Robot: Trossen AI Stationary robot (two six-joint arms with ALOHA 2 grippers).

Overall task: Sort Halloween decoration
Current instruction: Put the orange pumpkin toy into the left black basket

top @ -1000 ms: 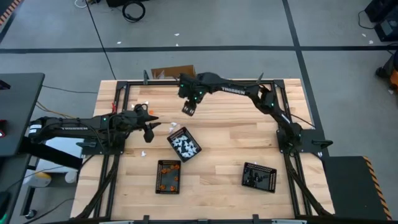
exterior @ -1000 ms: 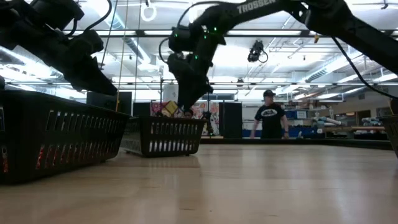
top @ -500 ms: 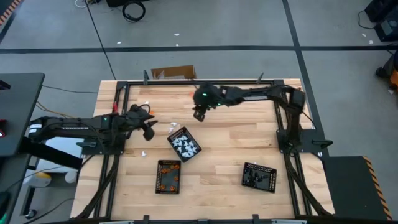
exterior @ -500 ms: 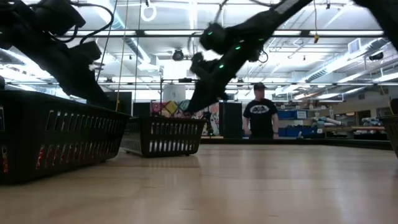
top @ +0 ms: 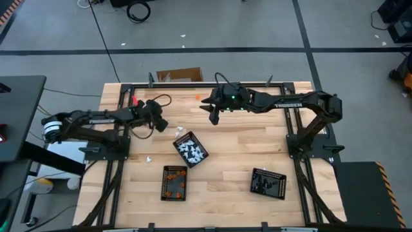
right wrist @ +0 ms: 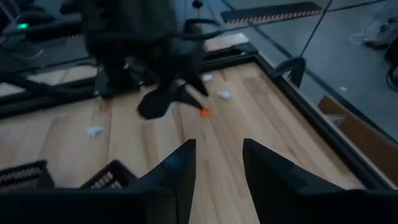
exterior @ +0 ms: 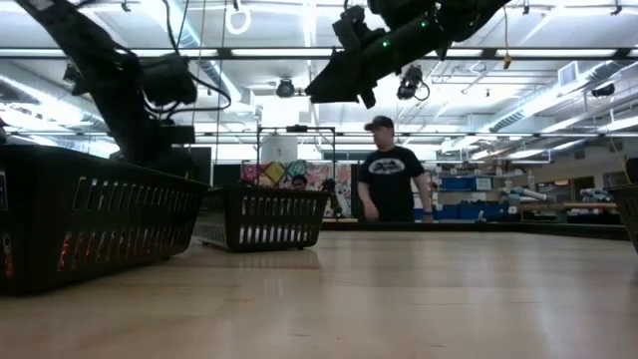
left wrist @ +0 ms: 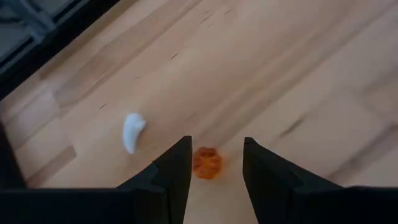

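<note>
We see the left gripper (left wrist: 215, 177) low over the far left part of the table (top: 238, 151), its two fingers (left wrist: 176, 168) parted with a clear gap between them. A small orange piece (left wrist: 207, 162) lies on the wood in that gap; we cannot tell whether either finger touches it, and nothing is clamped. Just beside it on the wood lies a white claw-shaped piece (left wrist: 132, 131), apart from the fingers.

The right gripper (right wrist: 216, 163) hangs in the air above the far middle of the table, fingers spread about as wide as the left's, with nothing between them.

From above, the left gripper (top: 158, 122) and right gripper (top: 213, 116) are well apart. That view alone shows all three black trays: one with white pieces (top: 190, 149) near the centre, one with orange pieces (top: 174, 182) nearer and to the left, one with black pieces (top: 268, 183) near right. A loose white piece (top: 147, 158) lies on the wood left of the white-piece tray, and an orange speck (top: 197, 96) at the far edge.

The right wrist view shows the left arm's gripper from outside, tips pointing down at the orange piece (right wrist: 204, 112), with white pieces (right wrist: 223, 94) on the wood near it.

The low view shows tray walls (exterior: 261, 217), the left arm behind them, the right gripper (exterior: 334, 85) raised high, and a person (exterior: 392, 181) standing beyond the table.
</note>
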